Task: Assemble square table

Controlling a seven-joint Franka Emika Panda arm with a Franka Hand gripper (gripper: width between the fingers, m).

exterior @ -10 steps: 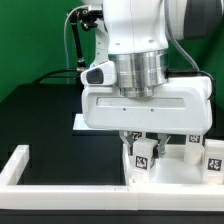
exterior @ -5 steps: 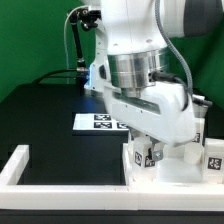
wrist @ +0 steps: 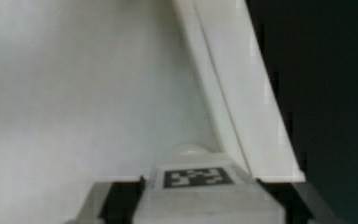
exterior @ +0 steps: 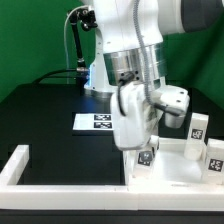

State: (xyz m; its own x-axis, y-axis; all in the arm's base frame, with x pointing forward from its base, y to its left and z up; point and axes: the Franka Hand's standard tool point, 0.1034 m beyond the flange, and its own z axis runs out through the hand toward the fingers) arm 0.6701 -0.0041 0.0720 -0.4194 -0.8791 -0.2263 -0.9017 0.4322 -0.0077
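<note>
The square table's white slab [exterior: 172, 172] lies at the exterior view's lower right, and its flat face [wrist: 87, 90] and raised rim [wrist: 233, 90] fill the wrist view. My gripper [exterior: 141, 148] points down over the slab's near corner, turned edge-on. It is shut on a small white tagged leg block [exterior: 146, 159] standing upright at that corner. In the wrist view the leg [wrist: 197, 180] sits between my dark fingers [wrist: 119, 203], with the gripper [wrist: 197, 208] closed on its sides. Two more tagged legs [exterior: 198, 128] [exterior: 213, 158] stand on the slab at the right.
The marker board [exterior: 96, 121] lies flat on the black table behind the gripper. Long white border bars [exterior: 18, 166] run along the front and left edges. A green wall and cables stand at the back.
My wrist has rotated about the vertical with the leg in it. The hand went from broadside to edge-on. The right-hand legs, partly hidden before, now show more clearly.
</note>
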